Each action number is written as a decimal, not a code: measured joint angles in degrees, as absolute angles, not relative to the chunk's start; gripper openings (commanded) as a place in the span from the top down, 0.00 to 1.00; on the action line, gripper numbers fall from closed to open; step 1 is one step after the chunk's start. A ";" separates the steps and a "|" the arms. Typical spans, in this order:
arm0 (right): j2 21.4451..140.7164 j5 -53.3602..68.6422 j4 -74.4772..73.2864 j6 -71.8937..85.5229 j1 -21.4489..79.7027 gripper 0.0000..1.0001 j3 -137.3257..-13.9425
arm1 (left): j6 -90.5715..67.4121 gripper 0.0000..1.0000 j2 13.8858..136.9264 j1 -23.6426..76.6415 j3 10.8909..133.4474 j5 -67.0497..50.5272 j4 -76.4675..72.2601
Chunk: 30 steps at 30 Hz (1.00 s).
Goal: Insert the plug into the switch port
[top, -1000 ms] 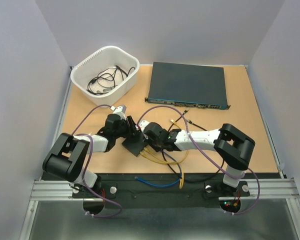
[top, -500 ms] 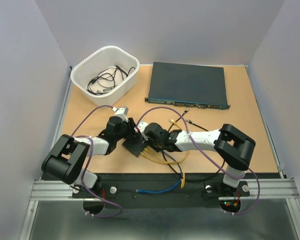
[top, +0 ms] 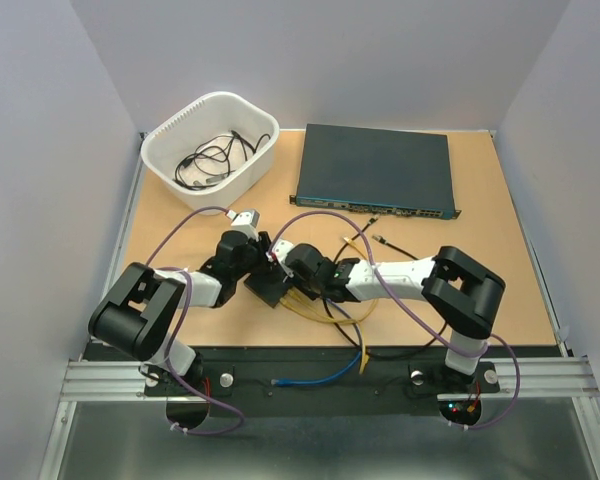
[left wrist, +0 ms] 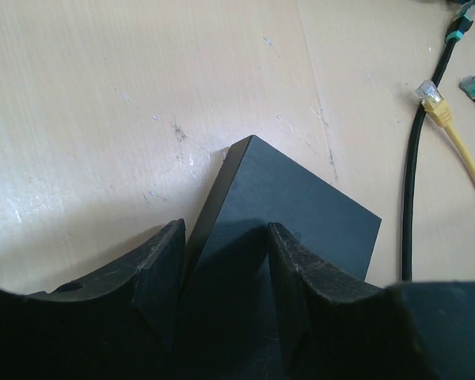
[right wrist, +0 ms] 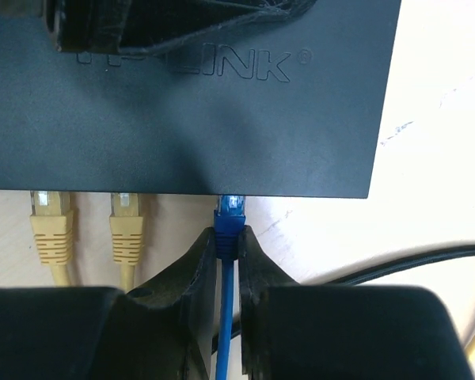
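My right gripper [right wrist: 230, 252], jaws narrow, pinches the blue plug [right wrist: 230, 212], its tip at the TP-Link switch [right wrist: 182, 127] edge beside two yellow plugs [right wrist: 51, 229]. Pushed in skewed, it could jam, or shove the switch from my left gripper [left wrist: 226, 257], whose jaws clamp its corner.

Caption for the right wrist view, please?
Right hand pinches the blue plug at the edge of the black switch, beside two plugged-in yellow plugs.
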<state>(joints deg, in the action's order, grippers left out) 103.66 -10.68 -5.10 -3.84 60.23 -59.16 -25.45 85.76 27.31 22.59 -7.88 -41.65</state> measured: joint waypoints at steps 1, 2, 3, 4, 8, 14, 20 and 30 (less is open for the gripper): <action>103.74 -10.92 -4.93 -3.62 60.23 0.99 -59.16 | -25.45 0.49 85.76 27.31 22.68 -7.77 -41.50; 103.88 -11.35 -4.62 -3.29 60.23 1.00 -59.16 | -25.50 0.49 85.76 27.33 22.98 -7.31 -41.06; 103.98 -11.86 -4.21 -2.94 60.23 1.00 -59.16 | -25.47 0.49 85.76 27.33 23.27 -6.94 -40.71; 104.12 -12.32 -3.79 -2.74 60.20 1.00 -59.16 | -25.47 0.49 85.76 27.35 23.86 -6.48 -39.79; 105.01 -14.31 -2.15 -0.73 60.03 1.00 -59.42 | -25.12 0.49 85.76 27.79 26.63 -3.79 -35.94; 108.47 -16.71 -4.19 1.43 59.61 1.00 -64.34 | -22.15 0.49 87.37 27.83 33.06 -0.14 -29.98; 109.43 -17.08 -3.44 2.94 59.53 0.99 -65.25 | -22.09 0.49 88.79 26.39 34.65 -0.71 -28.95; 112.92 -15.70 -2.42 3.27 59.72 0.77 -69.69 | -22.87 0.34 90.13 22.41 34.28 -1.17 -29.50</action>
<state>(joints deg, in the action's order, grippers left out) 112.92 -15.70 -2.42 3.27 59.72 -69.69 -22.87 90.13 22.41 34.28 -1.17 -29.50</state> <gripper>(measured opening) 0.170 0.631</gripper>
